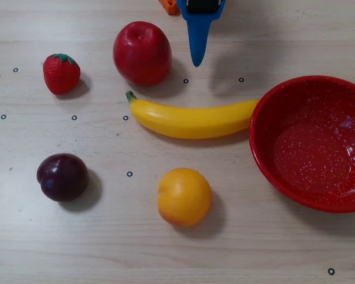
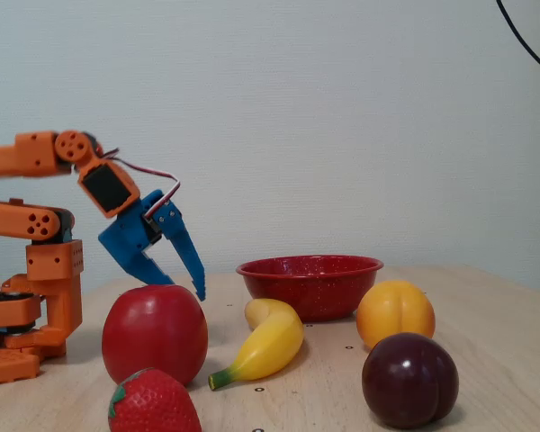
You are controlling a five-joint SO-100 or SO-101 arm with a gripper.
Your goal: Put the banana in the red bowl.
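Banana, long and yellow with a green stem tip, lies flat on the pale wooden table in the overhead view. Its stem end points left, near the red apple, and its other end touches or nearly touches the rim of the red bowl, which sits at the right edge.

We see the same banana in the fixed view, lying end-on toward the camera in front of the red bowl.

We see the orange arm at the left of the fixed view. Its upper segment runs roughly level, and the wrist bends down and to the right. The blue gripper hangs above the table, tilted with its tips pointing down, just behind and above the apple. Its two jaws stand apart: one long finger reaches lower, the shorter one sits behind it, and nothing is between them. In the overhead view the gripper enters from the top edge as a narrow blue wedge pointing down the picture, just right of the apple and above the banana's middle, not touching either.

Around the banana we also see a strawberry, a dark plum and a round yellow-orange fruit, each apart from it.
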